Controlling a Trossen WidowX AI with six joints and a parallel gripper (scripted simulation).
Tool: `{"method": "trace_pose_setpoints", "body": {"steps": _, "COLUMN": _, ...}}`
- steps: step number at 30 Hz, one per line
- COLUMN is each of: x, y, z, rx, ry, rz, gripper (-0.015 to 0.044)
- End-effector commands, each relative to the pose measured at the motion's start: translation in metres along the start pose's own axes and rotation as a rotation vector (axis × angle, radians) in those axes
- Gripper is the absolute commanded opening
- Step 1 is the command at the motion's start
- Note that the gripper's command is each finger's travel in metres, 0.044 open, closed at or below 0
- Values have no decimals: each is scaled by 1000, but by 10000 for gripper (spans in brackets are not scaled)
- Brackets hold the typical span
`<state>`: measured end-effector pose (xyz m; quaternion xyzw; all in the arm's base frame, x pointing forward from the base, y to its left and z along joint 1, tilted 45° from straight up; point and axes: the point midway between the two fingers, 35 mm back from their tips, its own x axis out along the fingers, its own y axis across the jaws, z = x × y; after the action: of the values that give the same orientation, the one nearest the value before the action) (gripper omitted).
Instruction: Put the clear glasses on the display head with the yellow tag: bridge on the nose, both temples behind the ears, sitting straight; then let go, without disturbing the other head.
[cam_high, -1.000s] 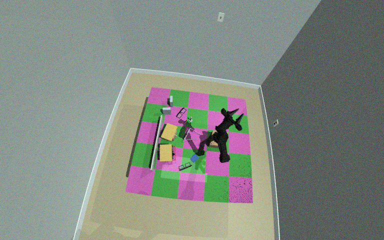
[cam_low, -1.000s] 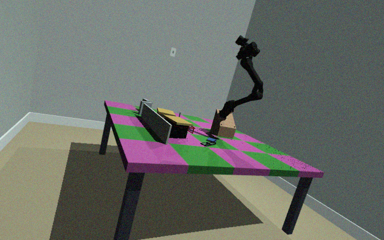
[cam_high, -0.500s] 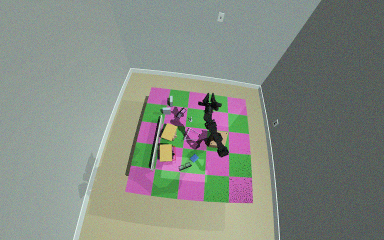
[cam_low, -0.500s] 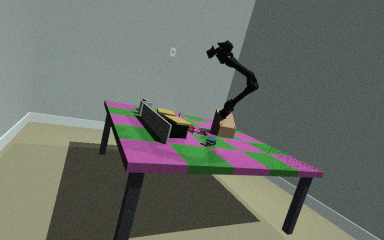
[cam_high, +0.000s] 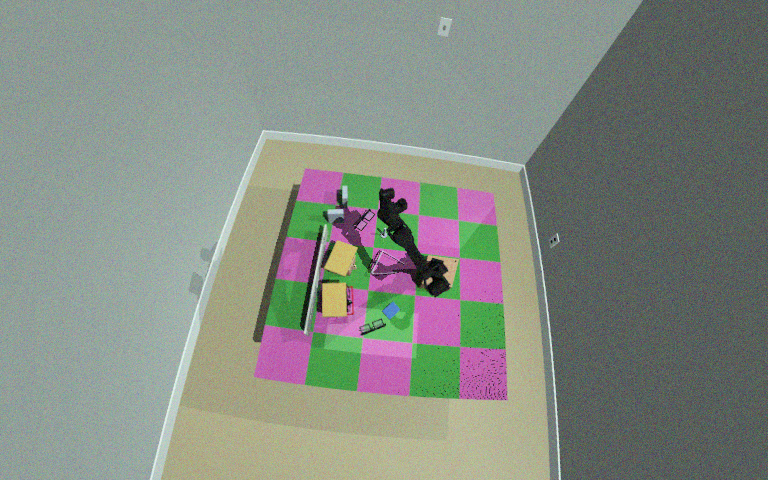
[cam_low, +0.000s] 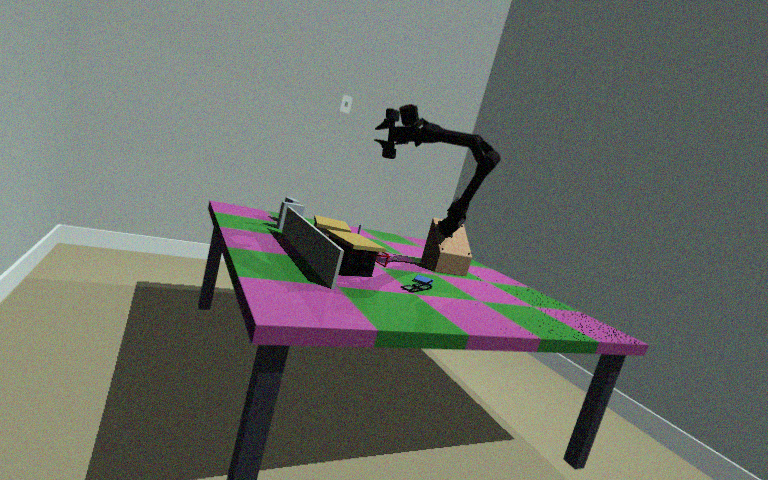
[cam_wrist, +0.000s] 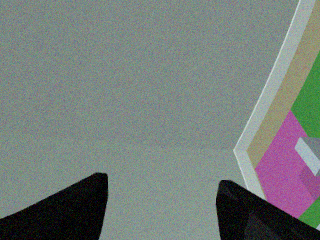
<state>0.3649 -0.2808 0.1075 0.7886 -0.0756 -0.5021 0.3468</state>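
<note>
My gripper (cam_low: 376, 134) (cam_wrist: 163, 188) is partly open and empty, high above the table. In the wrist view only wall, floor and a table corner with a light grey block show past its fingers. Pale thin-framed glasses (cam_high: 376, 273), which look like the clear ones, lie on the table with temples spread towards the arm base. Two dark upright blocks with yellow tops, seemingly the display heads, stand left of them: one (cam_high: 340, 258) farther back, the other (cam_high: 334, 298) (cam_low: 353, 240) nearer. Red glasses (cam_high: 352, 308) (cam_low: 384, 259) are at the nearer one's front. I cannot make out which head bears the yellow tag.
A long grey panel (cam_high: 316, 280) (cam_low: 310, 246) stands left of the heads. Light grey blocks (cam_high: 335, 215) (cam_wrist: 307, 156) stand near the far corner. Dark glasses (cam_high: 372, 326) lie by a blue pad (cam_high: 390, 310) (cam_low: 422, 280). Other dark glasses lie near a small stand (cam_high: 384, 232).
</note>
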Motion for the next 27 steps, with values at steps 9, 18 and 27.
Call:
{"method": "trace_pose_setpoints", "body": {"steps": 9, "x": 27, "y": -199, "z": -39, "rx": -445, "ry": 269, "rz": -657, "gripper": 200}}
{"method": "trace_pose_setpoints", "body": {"steps": 18, "x": -15, "y": -330, "z": -40, "rx": -626, "ry": 545, "rz": -1131, "gripper": 200}}
{"method": "trace_pose_setpoints", "body": {"steps": 27, "x": -43, "y": -369, "z": -38, "rx": -644, "ry": 650, "rz": -1294, "gripper": 200}}
